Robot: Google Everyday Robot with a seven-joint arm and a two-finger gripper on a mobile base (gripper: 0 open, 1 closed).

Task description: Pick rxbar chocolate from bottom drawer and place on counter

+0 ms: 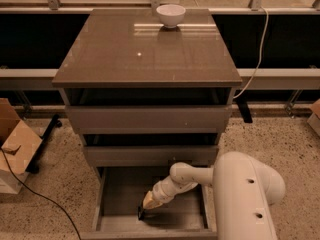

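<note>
Reaching into the open, deep grey-brown bottom drawer (pixel 122 189), the tan-tipped gripper (pixel 149 203) of the white arm (pixel 245 194) holds the small black-wrapped rxbar chocolate (pixel 141 214), lifted off the drawer's grey floor, below the glossy grey-brown counter (pixel 145 54).

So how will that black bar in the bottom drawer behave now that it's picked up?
The rxbar chocolate looks small and flat, so probably light and unlikely to roll. Its wrapper may be slick, so it could slide in the gripper. The gripper is down in the drawer, holding the bar.
</note>
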